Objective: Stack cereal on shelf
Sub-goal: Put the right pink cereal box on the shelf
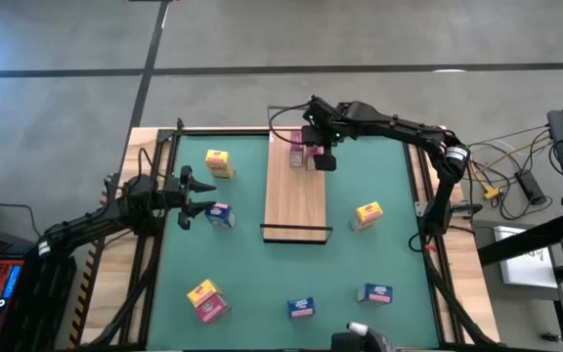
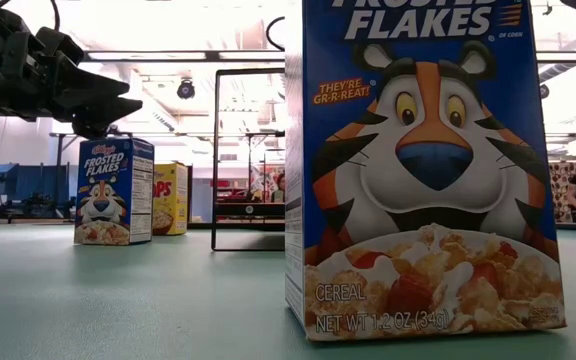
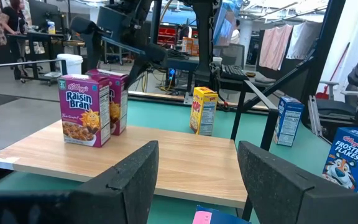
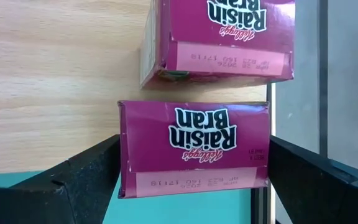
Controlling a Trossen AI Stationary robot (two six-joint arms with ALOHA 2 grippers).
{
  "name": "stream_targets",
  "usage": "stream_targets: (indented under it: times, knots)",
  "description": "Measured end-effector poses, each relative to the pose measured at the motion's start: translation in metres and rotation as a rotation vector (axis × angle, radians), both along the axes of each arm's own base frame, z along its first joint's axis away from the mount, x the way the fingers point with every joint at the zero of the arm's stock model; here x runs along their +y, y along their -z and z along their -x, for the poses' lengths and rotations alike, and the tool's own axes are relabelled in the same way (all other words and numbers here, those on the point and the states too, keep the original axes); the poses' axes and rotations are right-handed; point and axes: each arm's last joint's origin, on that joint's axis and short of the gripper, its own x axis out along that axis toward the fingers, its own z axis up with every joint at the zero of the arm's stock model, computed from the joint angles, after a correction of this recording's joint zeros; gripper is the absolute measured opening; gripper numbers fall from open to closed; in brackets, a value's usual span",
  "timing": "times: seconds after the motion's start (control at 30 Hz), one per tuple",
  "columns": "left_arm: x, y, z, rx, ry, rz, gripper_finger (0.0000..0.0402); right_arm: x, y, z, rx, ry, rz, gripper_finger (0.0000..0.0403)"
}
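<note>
The right arm reaches over the shelf's (image 1: 296,200) far end, its right gripper (image 1: 322,156) spread open astride a pink Raisin Bran box (image 4: 193,148).

Frosted Flakes box (image 2: 423,170), low view: top cut off by the upper edge, fills the foreground and hides the shelf and part of the table behind it. Two Raisin Bran boxes (image 1: 306,152), high view: partly covered by the right gripper (image 1: 323,156), their print too small to read there; in the right wrist view the farther box (image 4: 219,37) is cut off by the upper edge. Blue box (image 3: 201,216), left wrist view: only a sliver shows between the fingers, the rest cut off by the bottom edge.
</note>
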Motion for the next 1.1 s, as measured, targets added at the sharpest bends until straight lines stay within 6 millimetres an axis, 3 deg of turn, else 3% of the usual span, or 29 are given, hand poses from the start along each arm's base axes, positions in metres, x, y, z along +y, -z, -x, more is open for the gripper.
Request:
stream_targets:
  times: [0.47, 1.1]
  knots:
    - [0.0, 0.0, 0.0, 0.0, 0.0, 0.0, 0.0204, -0.015, 0.0, 0.008, -0.004, 0.042, 0.003, 0.0359]
    - [0.0, 0.0, 0.0, 0.0, 0.0, 0.0, 0.0204, -0.014, -0.001, 0.006, -0.041, 0.003, -0.02, 0.0359]
